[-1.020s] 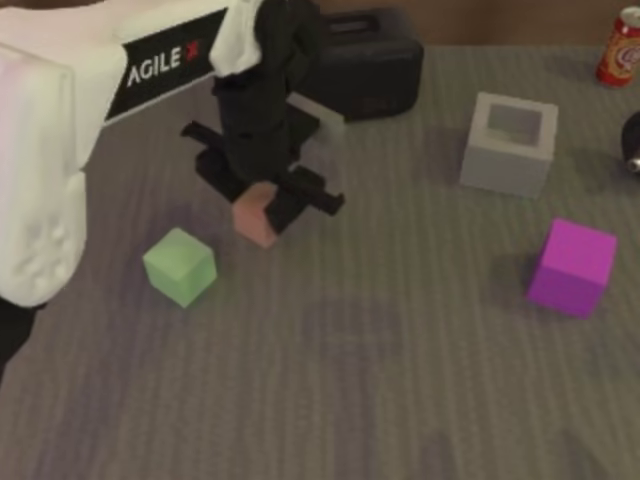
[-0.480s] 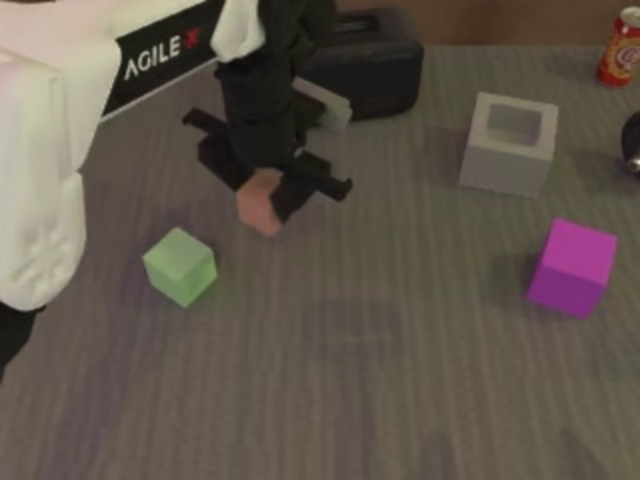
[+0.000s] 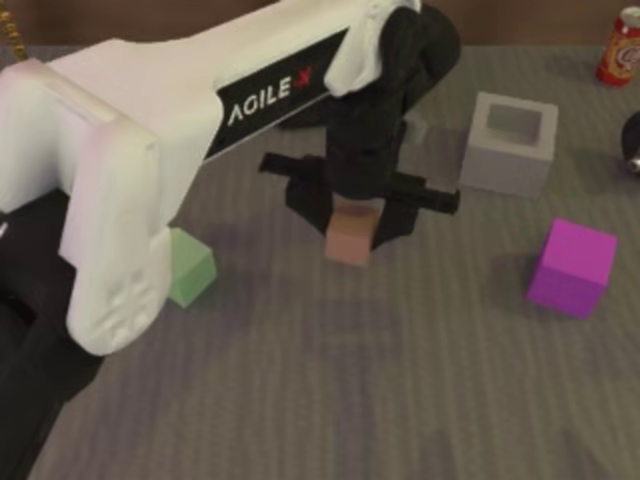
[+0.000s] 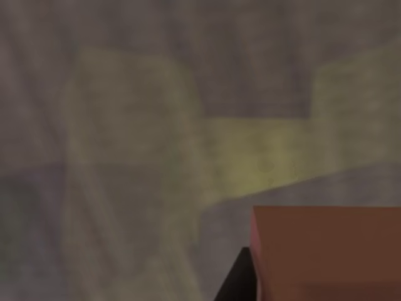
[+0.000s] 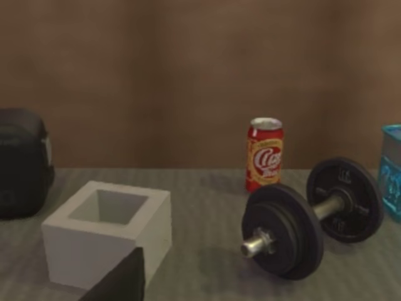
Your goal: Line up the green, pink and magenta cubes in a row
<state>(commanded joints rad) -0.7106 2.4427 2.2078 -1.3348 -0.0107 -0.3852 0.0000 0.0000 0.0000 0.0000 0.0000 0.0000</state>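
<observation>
My left gripper (image 3: 353, 214) is shut on the salmon-pink cube (image 3: 349, 243) and holds it over the middle of the table. In the left wrist view that pink cube (image 4: 326, 251) fills the corner beside one dark finger (image 4: 237, 281). The light green cube (image 3: 192, 268) rests on the table at the left, partly hidden under my left arm's white casing. At the right, well apart from both, sits the bright magenta cube (image 3: 572, 267). My right arm is out of the top view; only a dark part of its gripper (image 5: 122, 282) shows in the right wrist view.
A hollow light grey square block (image 3: 510, 142) stands at the back right, just beyond the left gripper. A red soda can (image 3: 620, 48) and a black dumbbell (image 5: 313, 216) are at the far right. A black box (image 5: 19, 163) lies at the back.
My left arm has carried the pink cube to the right, from beside the green cube to the table's middle. Its casing now covers part of the green cube.
</observation>
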